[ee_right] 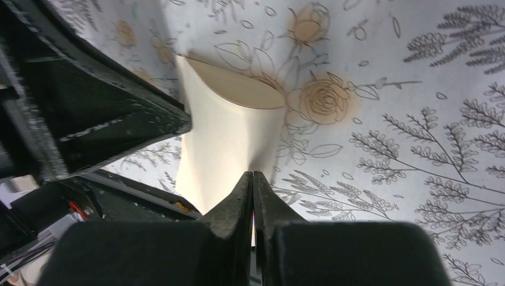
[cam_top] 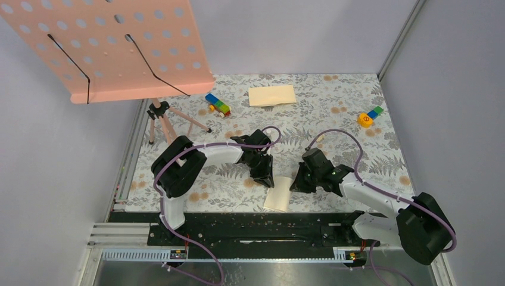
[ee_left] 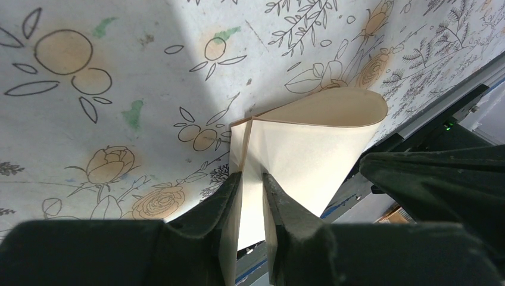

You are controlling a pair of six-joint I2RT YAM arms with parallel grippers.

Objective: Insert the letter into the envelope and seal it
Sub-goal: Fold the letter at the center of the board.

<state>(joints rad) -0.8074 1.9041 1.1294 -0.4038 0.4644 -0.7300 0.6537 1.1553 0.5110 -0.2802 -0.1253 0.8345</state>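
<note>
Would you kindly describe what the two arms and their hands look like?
Both arms share one build: the left arm and right arm have smooth white links between bulky black joint housings. A thin purple cable loops along each. The left hand and right hand are matte black, each with two tapering, wedge-shaped fingers. No markings are visible.

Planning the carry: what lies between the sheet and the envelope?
In the top view, between the sheet and the envelope lie flowered cloth and a small white object, crossed by a purple cable loop and part of the left hand.
</note>
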